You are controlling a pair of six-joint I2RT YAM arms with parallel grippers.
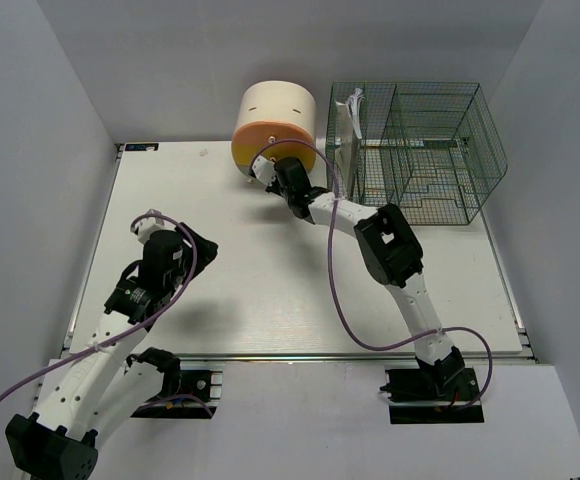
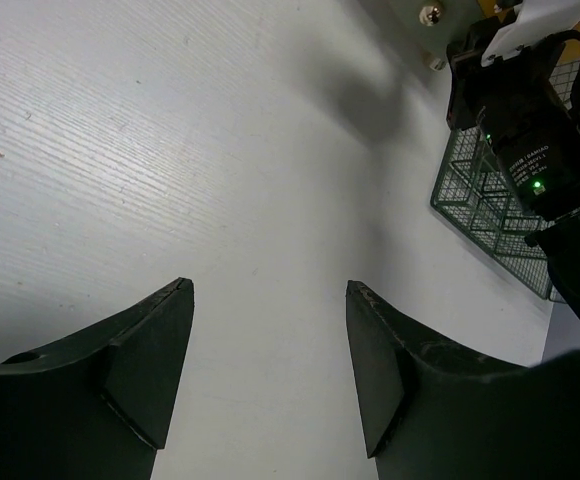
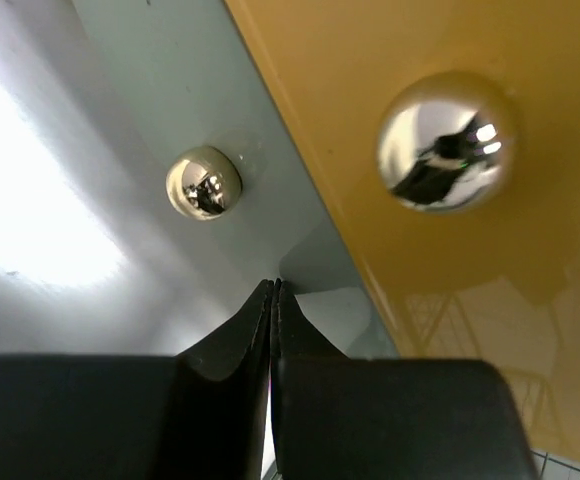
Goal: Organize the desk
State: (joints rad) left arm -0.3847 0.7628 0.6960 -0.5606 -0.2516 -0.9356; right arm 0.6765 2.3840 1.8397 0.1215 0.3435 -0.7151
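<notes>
Desk: large white rectangular top across the middle of the top view, arm bases bolted at its 6 o'clock edge. Matte, with faint lengthwise grain up close and a soft shadow under each arm. Metal rail along the near edge. No loose item visible on the open surface; everything else crowded along the far edge.

Drawer box at 12 o'clock, rounded, cream over orange. Green wire mesh organizer just beside it at 1 o'clock. Something white standing in its left compartment, too small to name.

Right gripper: extended to 12 o'clock, nose up against the drawer box front. Jaws pressed together, nothing between them. Tips at the seam between a pale drawer front and the orange drawer front. Large chrome knob at 1 o'clock of the tips, smaller knob at 11 o'clock. Actual contact with the box: cannot tell. Closed and end-on like this, more likely for nudging a drawer flush than for pulling a knob; judgement only.

Left gripper: at 9 o'clock of the desk, hovering over bare top, fingers spread wide, empty. Probably set back there to leave the far edge free for the other arm, and open in readiness for a next pickup. Organizer and right arm just visible at 2 o'clock of the left wrist view.
</notes>
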